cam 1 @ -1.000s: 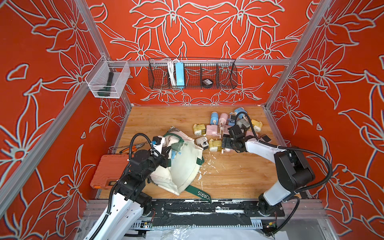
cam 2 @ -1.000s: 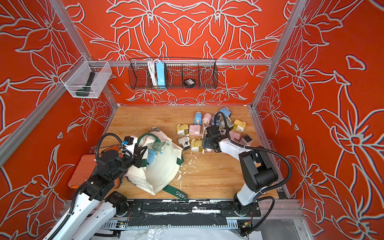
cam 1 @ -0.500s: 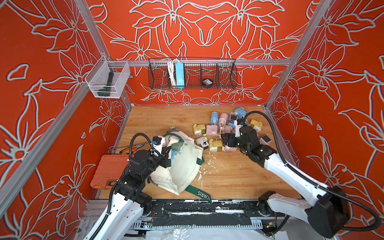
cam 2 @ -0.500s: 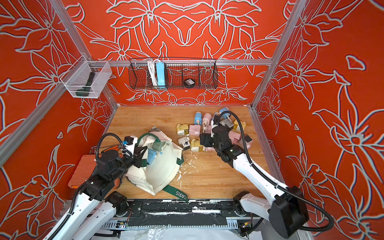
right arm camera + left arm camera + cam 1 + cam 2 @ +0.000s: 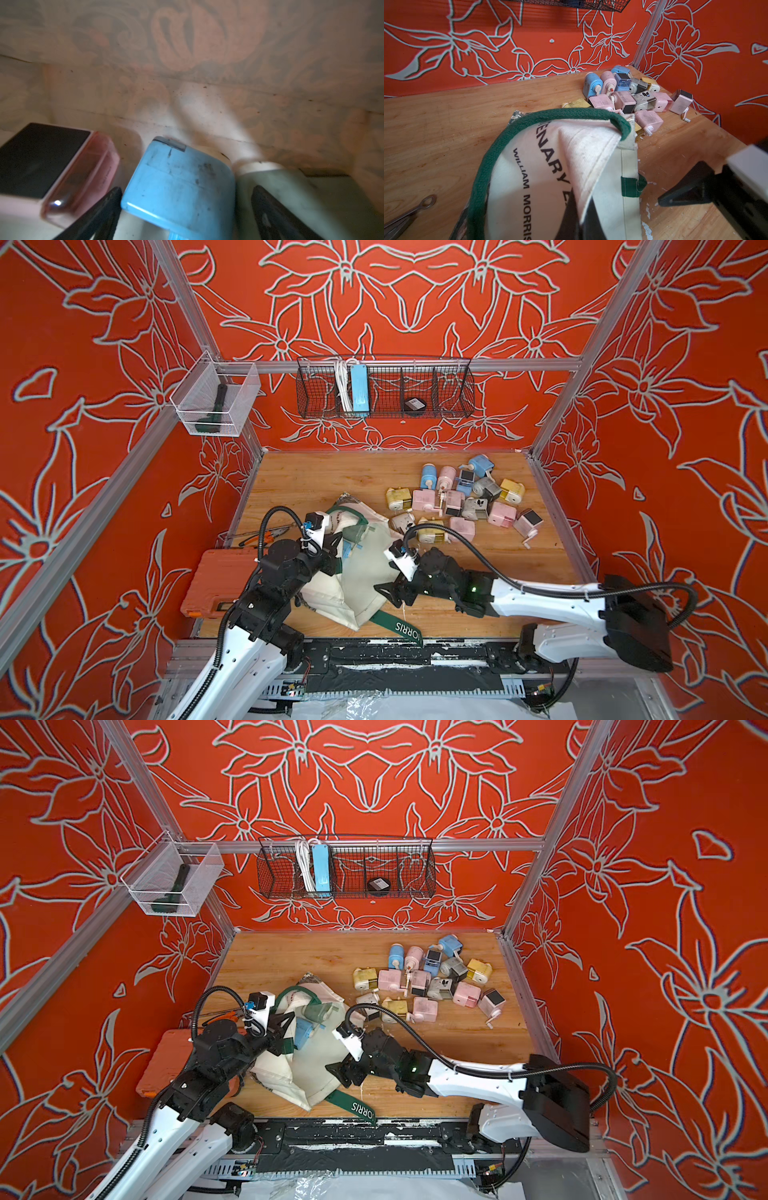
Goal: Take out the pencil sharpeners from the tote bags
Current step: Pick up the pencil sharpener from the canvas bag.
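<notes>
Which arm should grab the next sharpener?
Right: the right gripper is at the tote bag's edge, open jaws facing the blue sharpener; the left gripper is shut on the bag's rim.

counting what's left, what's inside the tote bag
Inside the tote bag, the right wrist view shows a pink sharpener, a blue sharpener and a grey-green sharpener; anything under them is covered.

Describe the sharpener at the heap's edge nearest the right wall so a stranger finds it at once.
On the wooden table, the heap of sharpeners sits far right. At its edge nearest the right wall lies a pink sharpener with a dark end face; unlike its neighbours, its white crank juts over bare wood toward the near edge.
</notes>
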